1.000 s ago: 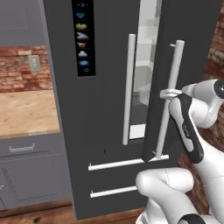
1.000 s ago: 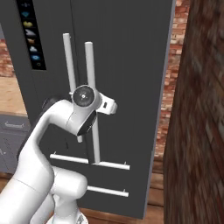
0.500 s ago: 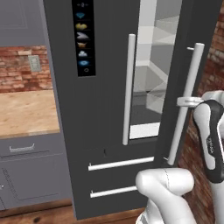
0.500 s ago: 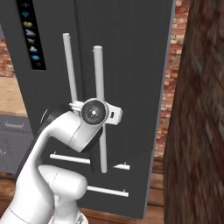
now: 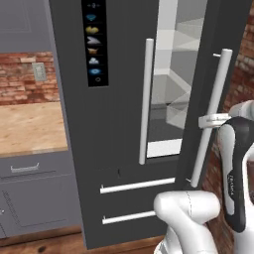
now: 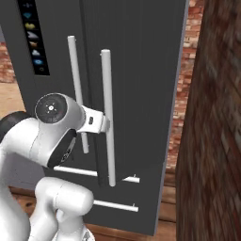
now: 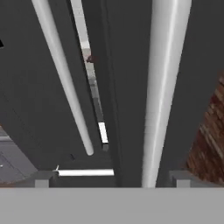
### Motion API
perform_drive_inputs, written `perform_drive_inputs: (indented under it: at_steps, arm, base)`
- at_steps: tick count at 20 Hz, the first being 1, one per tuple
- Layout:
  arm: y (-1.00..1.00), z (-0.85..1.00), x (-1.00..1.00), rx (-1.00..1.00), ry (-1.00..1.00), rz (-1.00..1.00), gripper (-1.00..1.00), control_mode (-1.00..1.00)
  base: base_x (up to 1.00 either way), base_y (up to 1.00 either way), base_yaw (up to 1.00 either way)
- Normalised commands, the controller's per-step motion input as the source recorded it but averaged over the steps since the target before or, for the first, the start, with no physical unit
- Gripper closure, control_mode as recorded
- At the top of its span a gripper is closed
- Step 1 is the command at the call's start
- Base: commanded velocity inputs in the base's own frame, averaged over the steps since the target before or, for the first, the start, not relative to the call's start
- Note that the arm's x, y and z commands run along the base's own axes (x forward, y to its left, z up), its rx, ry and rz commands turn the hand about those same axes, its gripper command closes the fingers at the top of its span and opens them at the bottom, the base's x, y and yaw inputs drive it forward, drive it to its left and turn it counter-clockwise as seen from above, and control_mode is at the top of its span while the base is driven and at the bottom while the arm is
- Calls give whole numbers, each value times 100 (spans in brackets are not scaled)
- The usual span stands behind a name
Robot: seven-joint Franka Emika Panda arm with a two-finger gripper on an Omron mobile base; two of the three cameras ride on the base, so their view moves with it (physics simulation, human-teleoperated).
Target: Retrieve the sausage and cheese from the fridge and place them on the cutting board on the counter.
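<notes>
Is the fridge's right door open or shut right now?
Partly open. The right door is swung out from the fridge, and white shelves show through the gap beside the left door's handle.

Flat, even rendered light around me; soft sheen runs down the fridge handle (image 7: 164, 87), the brick wall (image 6: 212, 141) beside me smears into coarse blur.

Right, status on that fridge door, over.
Fingers spread wide either side of the right door handle, not clamping. Fridge right door ajar, white shelves showing through the gap. Sausage and cheese not yet reached.
</notes>
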Motion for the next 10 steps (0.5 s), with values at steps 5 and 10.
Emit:
perform_drive_inputs:
  at_steps: [5,10]
  arm:
    - [99,23,14,-35,32,-23,-100,-100]
    - [70,-6,52,-26,5,-24,-100,-100]
  base:
    - [0,0,0]
    - [0,0,0]
